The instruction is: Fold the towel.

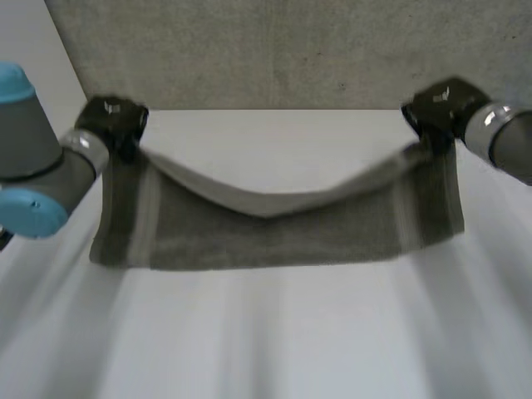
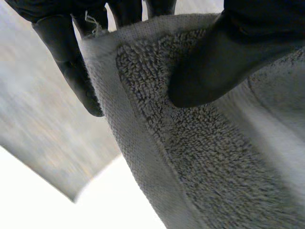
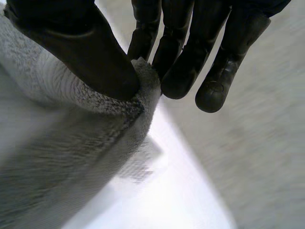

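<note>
- Head view: grey terry towel (image 1: 274, 237) held up over the white table (image 1: 274, 341), long axis running side to side from one hand to the other, short ends hanging downward.
- Top edge sagging in a shallow curve at the middle, with a paler layer showing along the dip; lower edge level and close to the table, contact not clear.
- Woven band near each short end, running up and down across the towel's long axis.
- Left hand (image 1: 112, 123) at the towel's upper left corner, right hand (image 1: 436, 108) at its upper right corner, both raised above the table and well apart.
- Left arm (image 1: 37, 166) and right arm (image 1: 507, 141) reaching in from outside the towel's two ends; grey backdrop (image 1: 291, 50) behind the towel.
- Left wrist view: left hand (image 2: 228, 62) clamped on the towel (image 2: 190, 162), thumb pressing the looped pile side, fingers (image 2: 71, 71) behind the flat hem at the corner; loose thread at that hem.
- Towel dropping away from the hand, table (image 2: 119, 205) beneath it.
- Right wrist view: right hand (image 3: 81, 52) pinching the towel (image 3: 71, 162) at its corner, thumb on top of the corner, fingers (image 3: 190, 67) straight against the far side.
- Towel sloping away from the corner, above the table (image 3: 181, 195).
</note>
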